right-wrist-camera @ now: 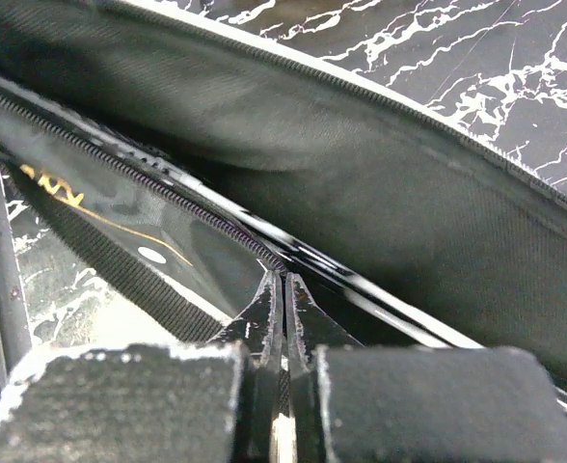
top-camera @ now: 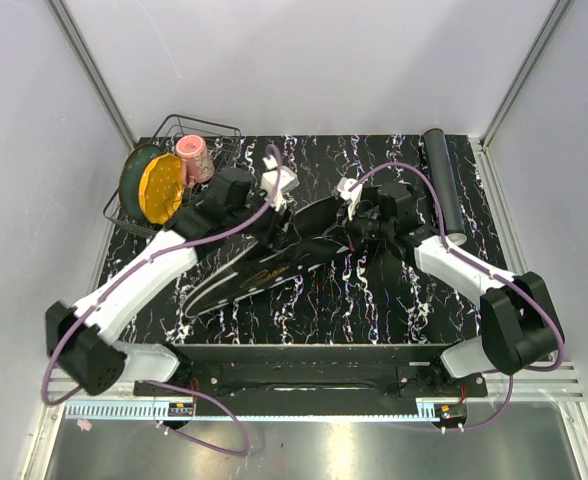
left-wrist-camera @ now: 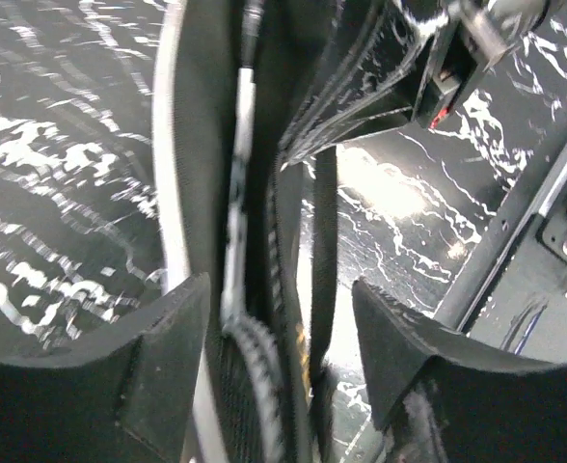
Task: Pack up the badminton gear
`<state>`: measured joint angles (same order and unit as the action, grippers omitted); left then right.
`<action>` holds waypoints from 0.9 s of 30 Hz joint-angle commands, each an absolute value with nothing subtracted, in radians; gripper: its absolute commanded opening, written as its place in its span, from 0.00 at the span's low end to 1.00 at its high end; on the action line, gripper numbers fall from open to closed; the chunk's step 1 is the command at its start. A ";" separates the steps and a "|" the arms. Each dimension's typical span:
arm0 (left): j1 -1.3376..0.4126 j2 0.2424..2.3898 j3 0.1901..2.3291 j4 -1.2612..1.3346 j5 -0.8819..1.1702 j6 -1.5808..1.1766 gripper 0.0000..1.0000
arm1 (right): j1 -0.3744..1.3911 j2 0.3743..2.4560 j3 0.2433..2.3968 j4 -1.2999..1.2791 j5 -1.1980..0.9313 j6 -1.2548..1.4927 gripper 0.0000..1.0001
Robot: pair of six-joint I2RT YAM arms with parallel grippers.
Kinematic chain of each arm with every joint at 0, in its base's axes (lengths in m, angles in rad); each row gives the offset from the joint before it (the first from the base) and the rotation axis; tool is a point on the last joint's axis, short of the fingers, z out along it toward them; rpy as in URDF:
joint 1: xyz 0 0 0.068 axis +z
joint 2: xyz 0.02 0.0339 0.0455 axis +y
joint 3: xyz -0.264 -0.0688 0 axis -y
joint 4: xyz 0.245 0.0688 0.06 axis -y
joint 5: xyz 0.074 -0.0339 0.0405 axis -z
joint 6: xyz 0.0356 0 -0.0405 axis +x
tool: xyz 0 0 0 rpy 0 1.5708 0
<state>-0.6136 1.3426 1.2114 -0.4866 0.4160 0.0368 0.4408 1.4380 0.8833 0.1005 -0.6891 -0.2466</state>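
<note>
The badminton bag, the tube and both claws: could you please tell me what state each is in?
racket bag: lying flat, zipper open
left claw: open, astride the bag's edge
right claw: shut at the bag's zipper
black tube: lying flat, outside the bag
yellow plate: on edge in the wire basket

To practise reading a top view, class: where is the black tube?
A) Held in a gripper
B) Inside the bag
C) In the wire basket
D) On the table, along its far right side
D: the tube lies in the open on the table by its right edge, apart from the bag.
</note>
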 commanded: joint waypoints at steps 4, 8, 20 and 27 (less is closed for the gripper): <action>-0.565 0.878 1.100 -0.532 0.072 -0.141 0.84 | 0.446 1.401 0.870 0.155 -0.653 -0.336 0.00; -0.563 0.759 1.008 -0.624 0.089 -0.196 0.87 | 0.446 1.401 0.896 0.138 -0.652 -0.321 0.00; -0.604 0.712 0.928 -0.758 0.132 -0.242 0.78 | 0.422 1.466 1.035 0.045 -0.724 -0.327 0.00; -0.603 0.747 0.951 -0.813 0.091 -0.229 0.81 | 0.390 1.551 1.149 -0.074 -0.790 -0.368 0.00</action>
